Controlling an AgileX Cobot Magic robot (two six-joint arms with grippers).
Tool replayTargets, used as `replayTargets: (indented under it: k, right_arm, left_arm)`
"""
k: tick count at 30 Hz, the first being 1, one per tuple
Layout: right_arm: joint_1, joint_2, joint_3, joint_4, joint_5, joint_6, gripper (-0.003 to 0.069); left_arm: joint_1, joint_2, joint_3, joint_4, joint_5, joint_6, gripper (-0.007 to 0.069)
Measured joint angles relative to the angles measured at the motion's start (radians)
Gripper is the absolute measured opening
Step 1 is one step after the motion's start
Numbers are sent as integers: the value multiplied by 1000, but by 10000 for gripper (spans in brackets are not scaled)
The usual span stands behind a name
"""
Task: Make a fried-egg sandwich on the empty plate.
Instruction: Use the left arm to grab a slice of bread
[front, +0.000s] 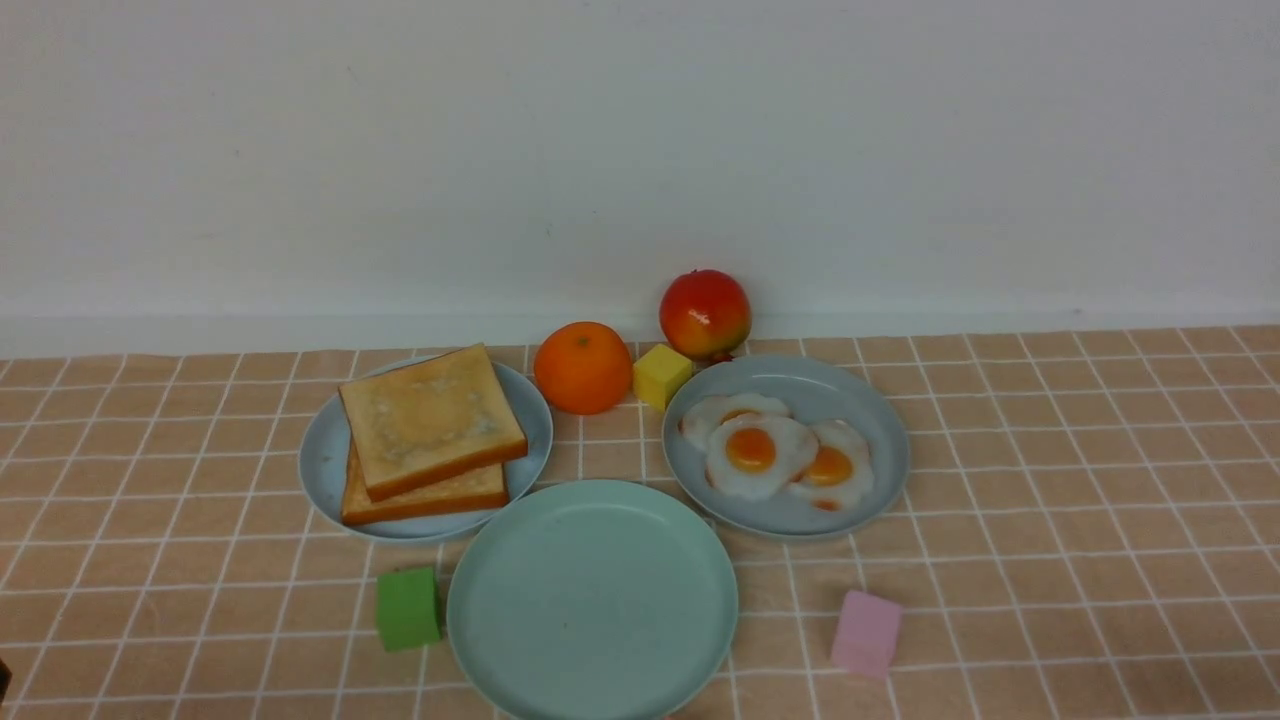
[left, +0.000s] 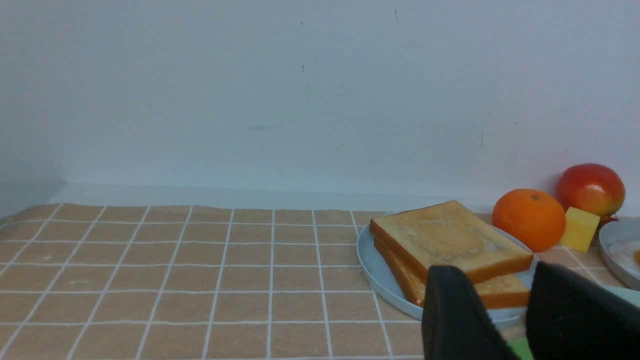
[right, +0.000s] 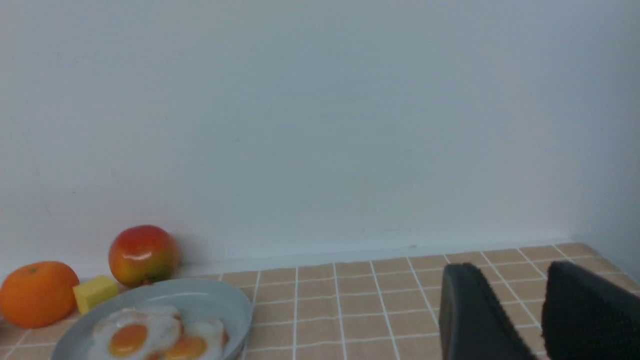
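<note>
The green plate (front: 590, 600) sits nearest me, empty, ready for toast (front: 430, 420) and egg (front: 752, 455). My left fingers (left: 452, 320) and right fingers (right: 470, 315) are apart, holding nothing.

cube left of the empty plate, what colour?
Green cube, beside the mint-green plate; clearest in the front view.

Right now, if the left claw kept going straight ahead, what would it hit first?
Probably the white wall behind the table; the left gripper points at it, though depth is unclear.
</note>
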Motion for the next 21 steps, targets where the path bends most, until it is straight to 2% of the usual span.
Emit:
replayTargets:
  k: [3, 9, 11, 13, 16, 18, 19, 21]
  right_arm:
    - [0, 0, 0, 2, -67, 38, 241]
    - [0, 0, 0, 3, -333, 193, 241]
    - [0, 0, -17, 3, -350, 231, 241]
    - [0, 0, -69, 3, -331, 262, 241]
    - [0, 11, -156, 11, -305, 293, 241]
    - [0, 89, -322, 33, -275, 328, 241]
    - [0, 89, -322, 33, -272, 328, 241]
    - [0, 213, -477, 37, -220, 357, 241]
  left_arm:
    - [0, 0, 0, -21, -45, -35, 238]
    - [0, 0, 0, -161, -341, -283, 238]
    - [0, 0, 0, -208, -461, -334, 238]
    - [0, 0, -21, -244, -506, -356, 238]
    - [0, 0, -98, -281, -478, -366, 238]
    - [0, 42, -244, -309, -364, -369, 238]
    - [0, 42, -256, -309, -352, -369, 238]
    - [0, 154, -428, -320, -195, -370, 238]
